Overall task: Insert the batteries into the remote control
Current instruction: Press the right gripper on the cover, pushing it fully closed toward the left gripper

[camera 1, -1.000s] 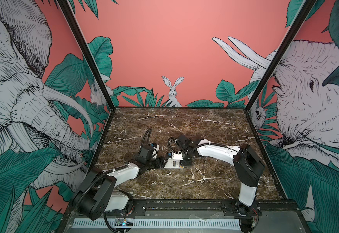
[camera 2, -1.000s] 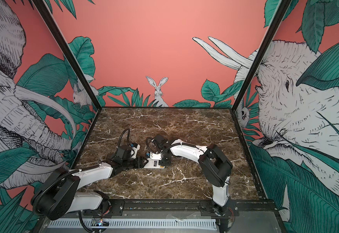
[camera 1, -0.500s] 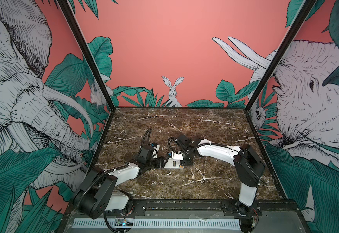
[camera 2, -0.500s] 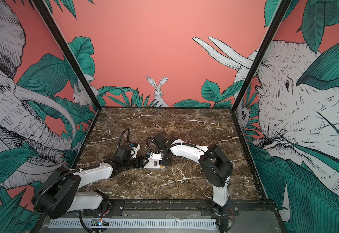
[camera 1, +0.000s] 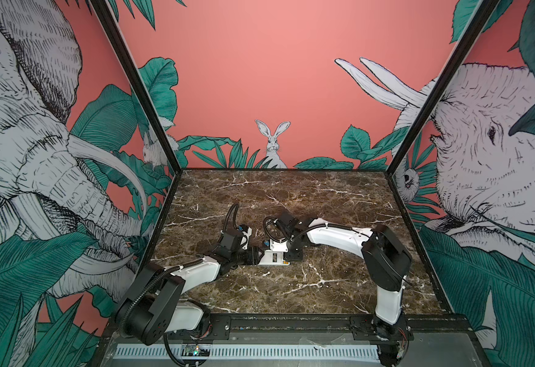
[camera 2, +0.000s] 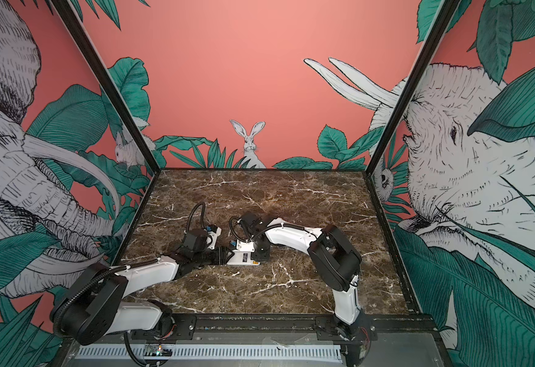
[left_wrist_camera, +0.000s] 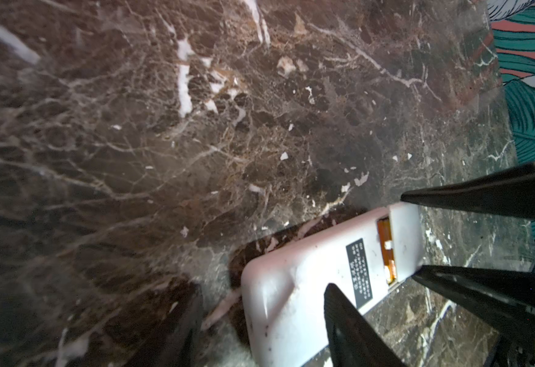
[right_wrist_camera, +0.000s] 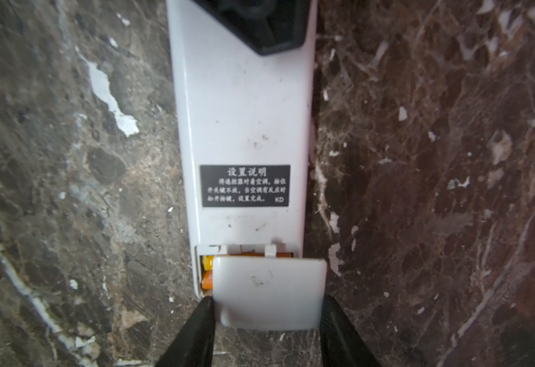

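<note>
**A:** First entry?

**B:** One remote control (right_wrist_camera: 244, 127), white, lying back-up on the marble table (camera 1: 323, 286). In both top views it sits near the middle, between the two arms. There is one dark label (right_wrist_camera: 244, 186) with white print on its back.

**A:** And the batteries (right_wrist_camera: 207, 270)?

**B:** Orange-yellow, inside the compartment at the remote's end. Only a thin strip shows, plus two ends at one side of the opening.

**A:** Anything over them?

**B:** One battery cover (right_wrist_camera: 269, 292), white and not seated. It lies over the compartment, shifted to one side and short of the opening's edge, so a gap is left.

**A:** The right gripper (right_wrist_camera: 267, 300)?

**B:** It is at the cover end. The jaws are drawn partway in, with one black finger (right_wrist_camera: 193, 336) against each side edge of the cover. It has hold of the cover and nothing else.

**A:** The left gripper (left_wrist_camera: 261, 286)?

**B:** It is at the remote's opposite end. Its fingers (left_wrist_camera: 355, 327) stand apart and clamp nothing. One lies over the remote's white back. The other is down beside the remote, with a strip of marble showing between them. I cannot tell whether the upper finger presses on the casing.
</note>
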Controlling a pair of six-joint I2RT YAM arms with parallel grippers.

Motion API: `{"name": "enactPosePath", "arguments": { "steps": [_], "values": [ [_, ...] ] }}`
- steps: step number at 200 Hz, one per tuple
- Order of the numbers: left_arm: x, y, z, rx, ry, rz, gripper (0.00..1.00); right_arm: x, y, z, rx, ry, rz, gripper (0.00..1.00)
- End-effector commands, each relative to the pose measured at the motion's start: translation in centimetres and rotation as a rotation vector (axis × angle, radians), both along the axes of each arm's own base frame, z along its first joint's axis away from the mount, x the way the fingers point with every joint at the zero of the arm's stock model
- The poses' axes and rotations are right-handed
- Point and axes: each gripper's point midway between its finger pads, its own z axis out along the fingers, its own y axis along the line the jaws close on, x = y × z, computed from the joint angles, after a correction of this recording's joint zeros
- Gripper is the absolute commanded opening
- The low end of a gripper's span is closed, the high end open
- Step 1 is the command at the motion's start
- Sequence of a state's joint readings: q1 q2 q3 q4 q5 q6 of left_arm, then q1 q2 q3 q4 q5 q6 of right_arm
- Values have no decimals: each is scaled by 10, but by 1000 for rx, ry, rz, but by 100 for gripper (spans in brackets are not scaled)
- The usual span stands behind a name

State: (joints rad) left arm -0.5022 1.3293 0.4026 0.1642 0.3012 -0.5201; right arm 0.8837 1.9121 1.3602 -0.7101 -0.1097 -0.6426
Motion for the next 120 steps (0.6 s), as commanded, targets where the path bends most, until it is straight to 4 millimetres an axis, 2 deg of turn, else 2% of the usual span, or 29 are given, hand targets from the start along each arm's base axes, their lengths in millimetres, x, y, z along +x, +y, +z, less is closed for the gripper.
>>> {"name": "enactPosePath", "arguments": {
  "steps": [1,120],
  "values": [
    [-37,25,-41,106,175,23,62,-5,0,-1,-18,18,20,46],
    [-36,25,-41,107,175,25,62,-12,-6,-9,-63,21,28,45]
  ]
}}
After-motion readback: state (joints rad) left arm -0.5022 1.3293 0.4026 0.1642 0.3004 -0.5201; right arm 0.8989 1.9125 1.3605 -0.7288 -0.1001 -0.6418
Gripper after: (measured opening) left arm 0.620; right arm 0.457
